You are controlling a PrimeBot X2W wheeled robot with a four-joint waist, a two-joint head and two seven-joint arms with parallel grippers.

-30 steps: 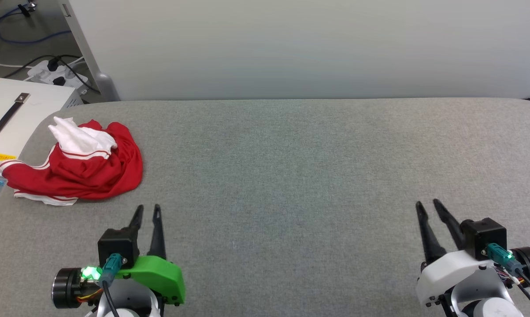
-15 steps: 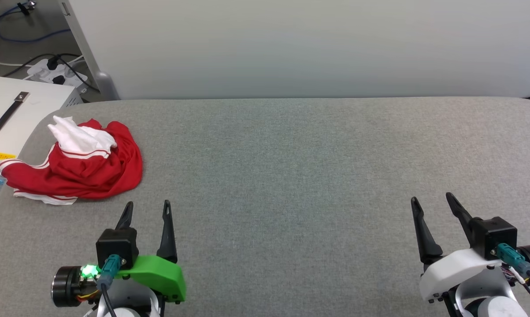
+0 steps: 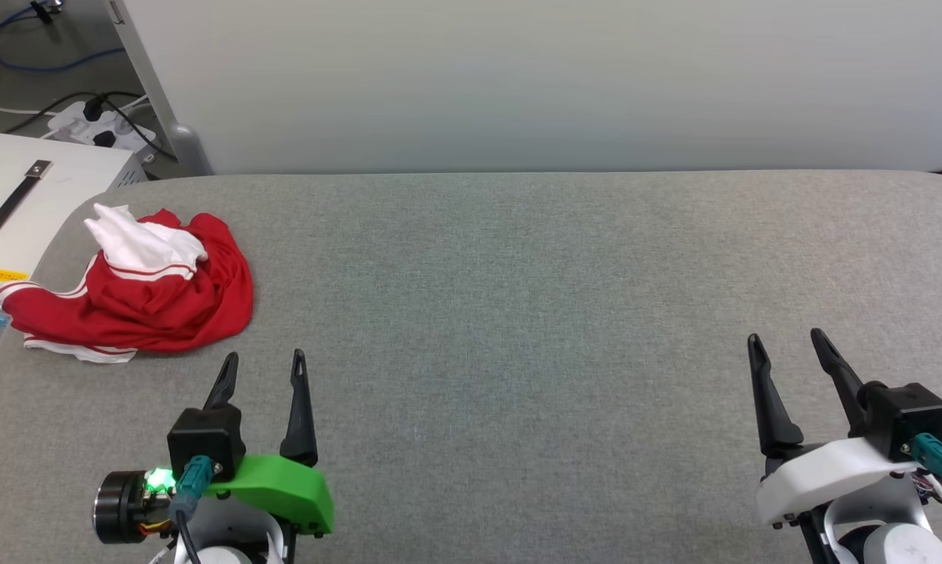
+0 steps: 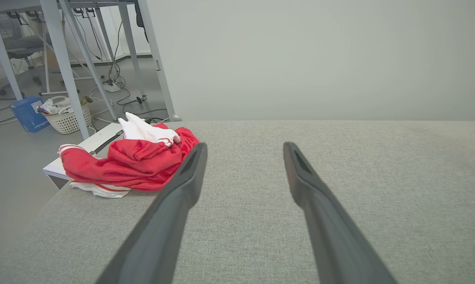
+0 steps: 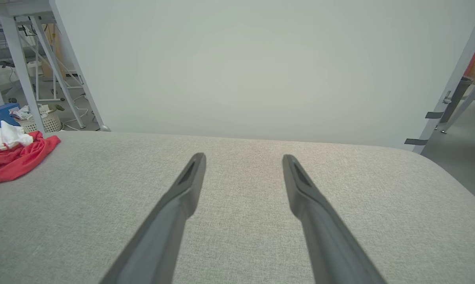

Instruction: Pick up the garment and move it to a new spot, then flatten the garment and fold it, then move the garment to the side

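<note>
The garment (image 3: 138,294) is a red T-shirt with white sleeves and striped trim, crumpled in a heap at the far left of the grey table (image 3: 517,298), one edge hanging over the side. It also lies left of my fingers in the left wrist view (image 4: 130,163) and at the far left edge of the right wrist view (image 5: 14,157). My left gripper (image 3: 265,360) stands open just below and right of the heap, apart from it, holding nothing. My right gripper (image 3: 786,339) is open at the lower right, far from the shirt.
A white box with a black handle (image 3: 16,204) stands beside the table's left edge, with a power strip and cables (image 3: 99,129) on the floor behind it. A pale wall panel (image 3: 517,78) runs along the table's far edge. A laundry basket (image 4: 65,114) sits on the floor.
Both grippers have opened from about half open to wide apart. The right gripper has shifted slightly right and up. The garment has not moved.
</note>
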